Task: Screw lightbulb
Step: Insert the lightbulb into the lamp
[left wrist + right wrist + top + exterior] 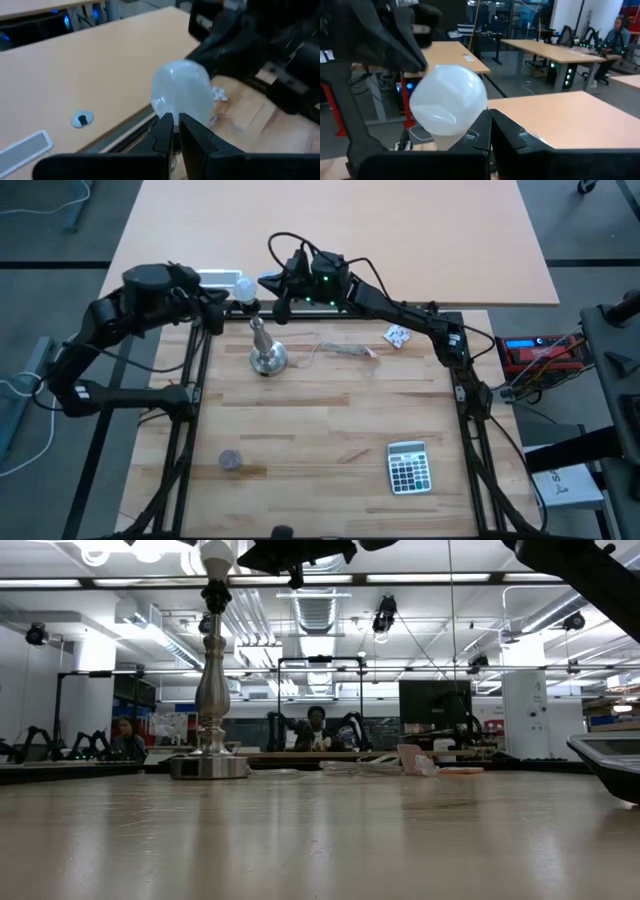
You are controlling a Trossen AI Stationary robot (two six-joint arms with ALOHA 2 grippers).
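This is a robotics lab in an open, industrial-style hall. Beyond the wooden bench (330,420), bare ceiling ducts (318,610) and long strip lights (440,578) run overhead. More light-topped desks (555,50) stand in rows with office chairs (567,35), and a dark monitor (434,702) sits at the far side. Other robot arms (40,740) stand at the far left, near a seated person (126,738); another person (316,728) sits in the middle distance.

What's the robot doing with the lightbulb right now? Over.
Both end effectors at the lightbulb, left, right. Bulb above the silver stand, seating unclear. Nothing in the way.
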